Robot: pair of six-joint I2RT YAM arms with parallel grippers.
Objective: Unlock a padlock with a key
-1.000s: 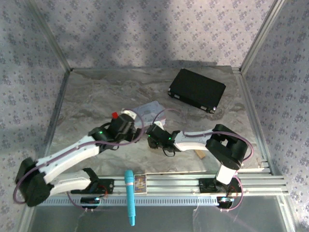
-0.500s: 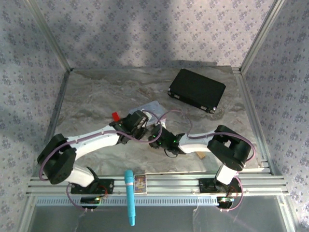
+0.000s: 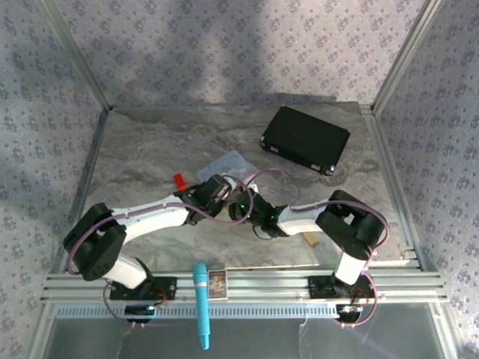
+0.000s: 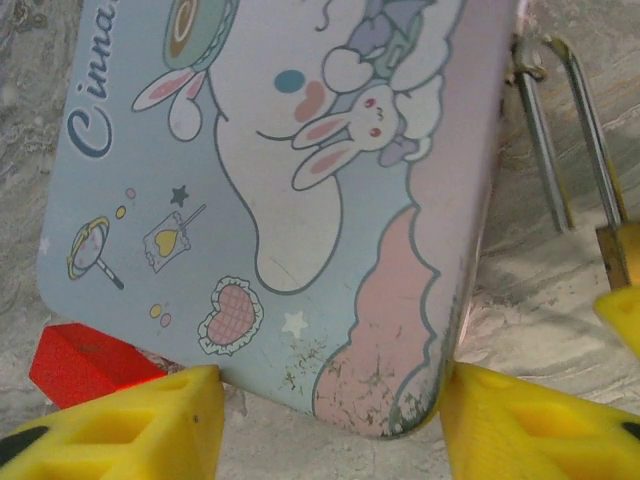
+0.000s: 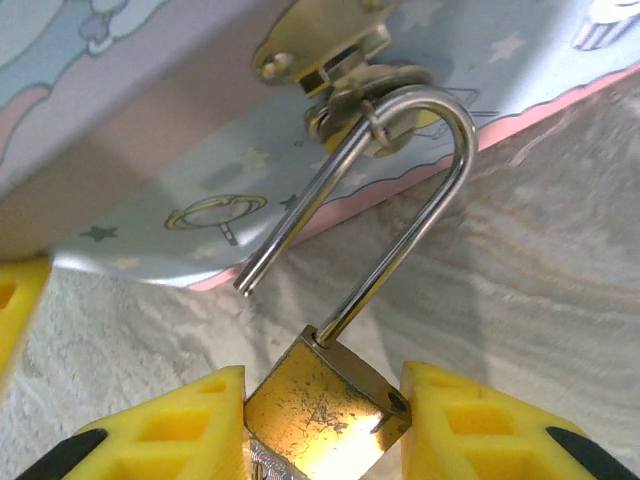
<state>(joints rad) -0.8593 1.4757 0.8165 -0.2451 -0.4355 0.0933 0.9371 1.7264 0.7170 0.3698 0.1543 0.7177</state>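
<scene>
1. Brass padlock [image 5: 315, 410] — just one — hangs by its open shackle [image 5: 445, 190] from the single tin's [image 4: 250, 200] hasp [image 5: 320, 45].
2. Right gripper [image 5: 322, 380] clamps its body, beside the tin's edge.
3. Left gripper [image 4: 330, 385] straddles the tin's corner — grip unclear.

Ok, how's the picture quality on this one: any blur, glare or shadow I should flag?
Top external: soft and coarse, with a broad shadow across the back wall. Left wrist: the tin lid is crisp, the yellow fingertips slightly soft. Right wrist: the padlock is sharp, with a bright glint along its shackle.
</scene>
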